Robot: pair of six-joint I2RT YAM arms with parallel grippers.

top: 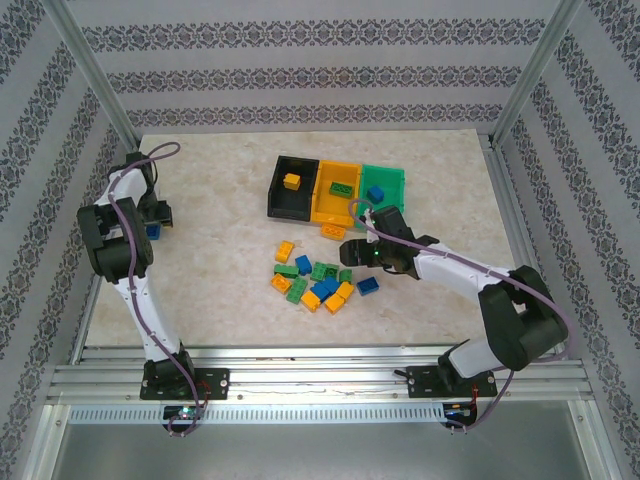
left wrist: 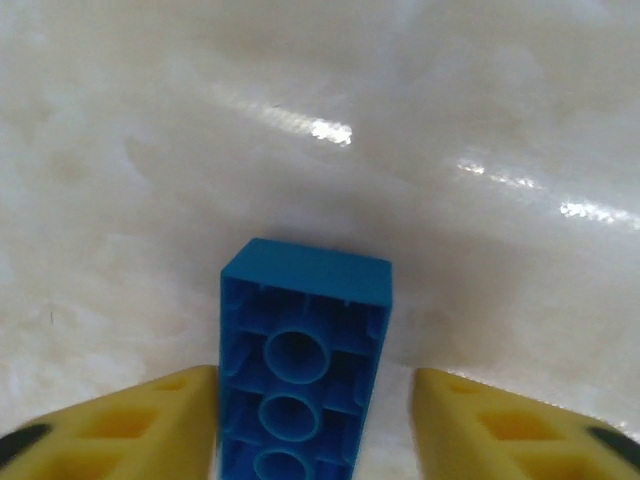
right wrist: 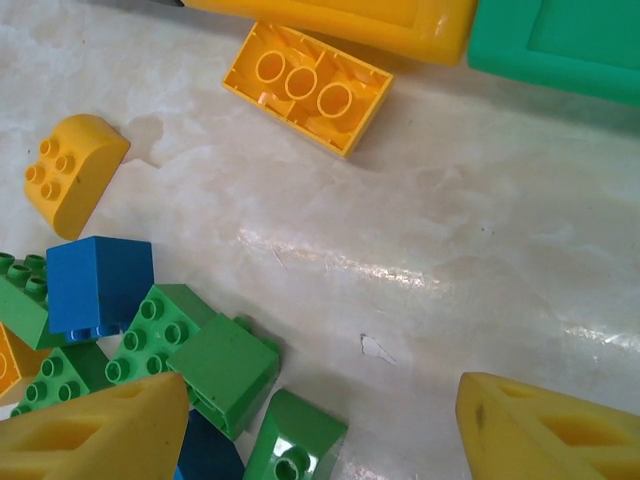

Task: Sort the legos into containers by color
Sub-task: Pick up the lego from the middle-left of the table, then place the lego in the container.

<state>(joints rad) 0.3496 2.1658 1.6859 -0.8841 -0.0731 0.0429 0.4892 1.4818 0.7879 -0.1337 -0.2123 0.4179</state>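
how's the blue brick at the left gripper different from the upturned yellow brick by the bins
Colour: the blue brick is blue, the yellow brick yellow. Place: the blue brick sits within the left gripper at the left side of the table; the yellow brick lies loose beside the yellow bin. Both show hollow undersides with three round tubes.

Tabletop (top: 220, 200): marbled stone-look sheet, smooth and glossy, with glare streaks. Legos (top: 320, 280): smooth moulded plastic, mild sheen; blue brick (left wrist: 300, 350) at 6 o'clock in left wrist view looks semi-gloss. Containers (top: 276, 190): same smooth plastic. Left fingers (left wrist: 120, 425), right fingers (right wrist: 90, 435): yellow plastic, matt, slightly grainy. Rails (top: 320, 375) at 6 o'clock in top view: bare brushed metal. Walls (top: 300, 80): matt patterned covering, cloth or paper unclear.
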